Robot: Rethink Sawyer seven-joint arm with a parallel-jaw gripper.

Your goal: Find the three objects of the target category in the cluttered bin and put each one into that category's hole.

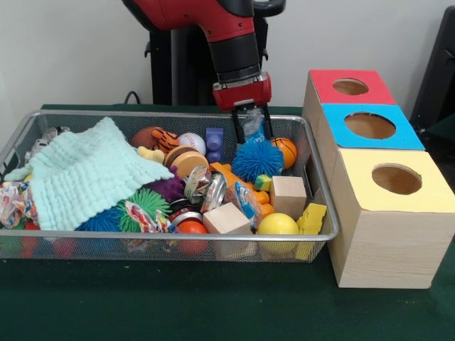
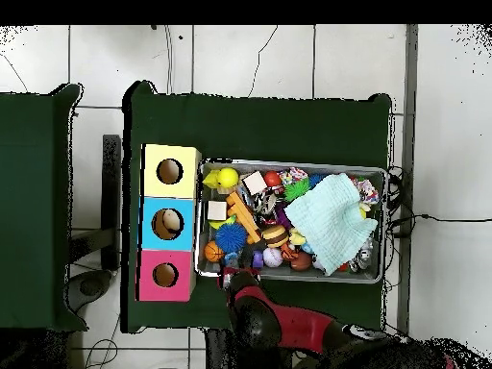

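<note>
The wire-mesh bin point(image 1: 213, 237) is full of toys. My gripper point(image 1: 254, 135) hangs over the bin's back right corner, just above a blue spiky ball point(image 1: 257, 160). It is shut on a clear bluish plastic wrapper point(image 1: 253, 122), which sits crumpled between the fingers. A second blue-and-white printed wrapper point(image 1: 246, 200) lies among the toys near the front. A whitish wrapper point(image 1: 47, 137) lies at the bin's far left end. The red-topped box's hole point(image 1: 350, 87) is to the right of the gripper. In the overhead view the gripper point(image 2: 229, 278) is at the bin's edge point(image 2: 288, 163), close to the red box's hole point(image 2: 165, 275).
A mint-green knitted cloth point(image 1: 85, 174) covers the bin's left half. A shiny can point(image 1: 212, 190), wooden blocks point(image 1: 288, 195), a yellow ball point(image 1: 277, 224) and a small basketball point(image 1: 286, 150) crowd the right half. The blue-topped hole point(image 1: 370, 126) and the yellow-topped hole point(image 1: 397, 179) lie nearer the camera.
</note>
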